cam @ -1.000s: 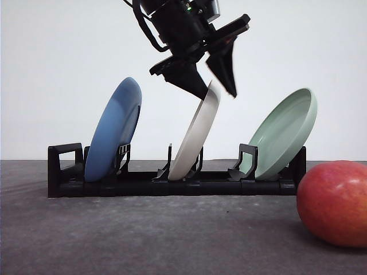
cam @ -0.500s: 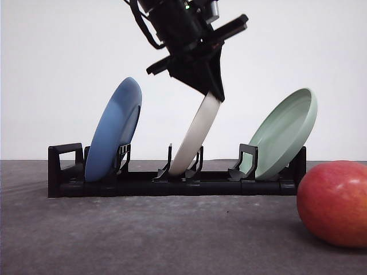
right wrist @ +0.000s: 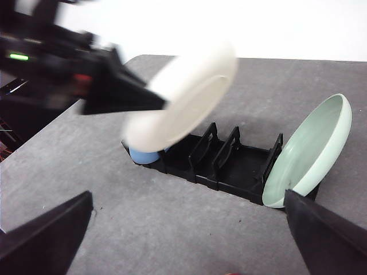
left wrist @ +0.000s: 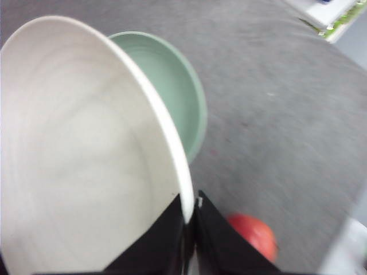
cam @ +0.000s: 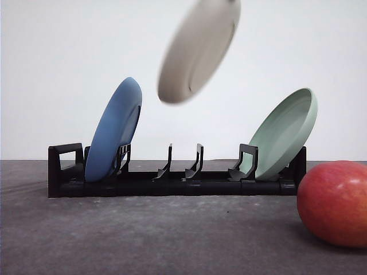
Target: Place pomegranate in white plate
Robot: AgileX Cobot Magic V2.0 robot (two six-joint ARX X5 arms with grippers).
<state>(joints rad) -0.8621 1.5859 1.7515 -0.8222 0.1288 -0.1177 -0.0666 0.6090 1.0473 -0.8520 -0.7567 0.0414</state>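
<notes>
The white plate (cam: 198,51) hangs tilted and blurred in the air above the rack's middle slots. My left gripper (left wrist: 189,201) is shut on its rim, and the plate's ridged inside (left wrist: 80,160) faces the wrist camera. From the right wrist view the left gripper (right wrist: 155,102) holds the white plate (right wrist: 186,97) over the rack. The pomegranate (cam: 335,203), red and glossy, rests on the table at the front right, also seen as a red blur (left wrist: 253,235) below the plate. My right gripper (right wrist: 187,193) stands wide open above the table in front of the rack, holding nothing.
A black dish rack (cam: 172,180) stands across the grey table (cam: 143,240). A blue plate (cam: 114,132) leans in its left slot and a pale green plate (cam: 284,134) in its right slot. The middle slots (cam: 183,163) are vacant.
My left gripper closed on the white plate's rim and lifted it up out of the rack's middle slot. The arm has risen past the top of the front view.
</notes>
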